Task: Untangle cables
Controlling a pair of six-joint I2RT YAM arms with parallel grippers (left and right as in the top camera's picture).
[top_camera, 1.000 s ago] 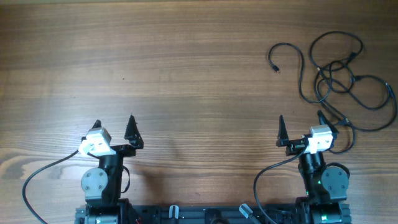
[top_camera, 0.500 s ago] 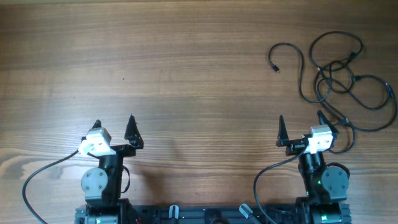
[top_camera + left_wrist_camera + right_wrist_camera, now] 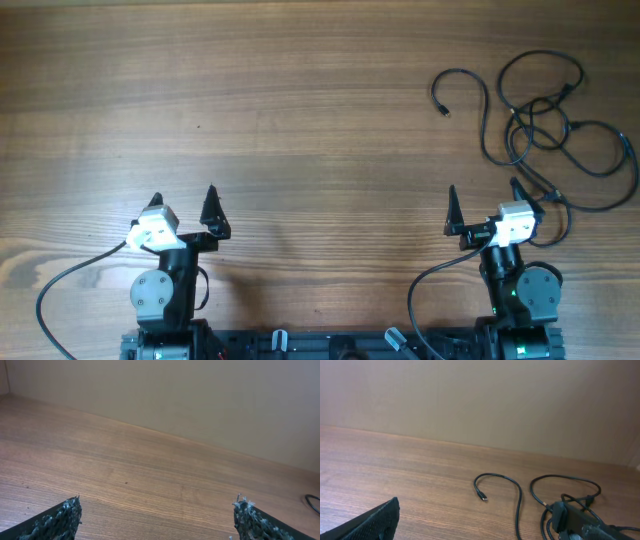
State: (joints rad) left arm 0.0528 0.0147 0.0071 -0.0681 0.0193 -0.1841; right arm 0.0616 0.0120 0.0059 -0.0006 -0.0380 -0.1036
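Not much to report from us: nothing has budged in the last second. Both arms are parked exactly where they were and the pile hasn't shifted, so for the task we're basically at square one, with no untangling started.

Going left to right: the left gripper (image 3: 183, 195) sits well to the left of the right gripper (image 3: 483, 188), fingers spread wide, nothing between them, just bare wooden table (image 3: 300, 100) ahead of it. The right gripper is spread wide and empty-handed too.

The cables (image 3: 519, 122) lie just past the right gripper and off to its right, thin black cords in loose overlapping loops. One free plug (image 3: 441, 108) pokes out on the side nearest the gripper's left finger. The nearest loop runs right beside its right finger; we can't tell if it's touching.

We reckon the right arm is the obvious one to go first.
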